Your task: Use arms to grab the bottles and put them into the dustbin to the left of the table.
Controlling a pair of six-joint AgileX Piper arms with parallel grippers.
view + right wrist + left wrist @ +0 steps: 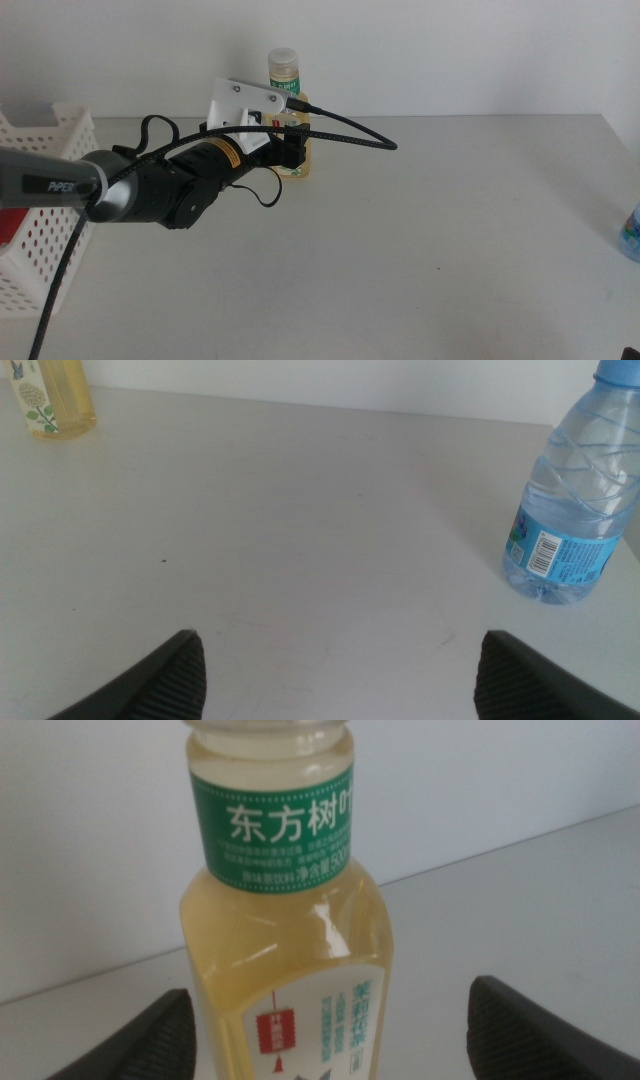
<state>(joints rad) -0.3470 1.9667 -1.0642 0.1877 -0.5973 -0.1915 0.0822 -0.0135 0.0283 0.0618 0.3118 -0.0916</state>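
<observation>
The yellow tea bottle (285, 72) with its green-white label stands upright at the back of the table (420, 260). My left gripper (290, 150) is at its upper body. In the left wrist view the tea bottle (290, 920) fills the space between the open jaws of my left gripper (335, 1035), with a gap on each side. The small clear blue-labelled bottle (632, 232) stands at the table's right edge. It shows as the blue-labelled bottle (565, 510) in the right wrist view, ahead of my open, empty right gripper (340, 675). The white perforated dustbin (55, 140) sits at the far left.
A red shape (8, 228) shows inside the dustbin, behind its perforated wall. The left arm's black cable (340, 130) loops past the tea bottle. A white wall stands right behind the table's far edge.
</observation>
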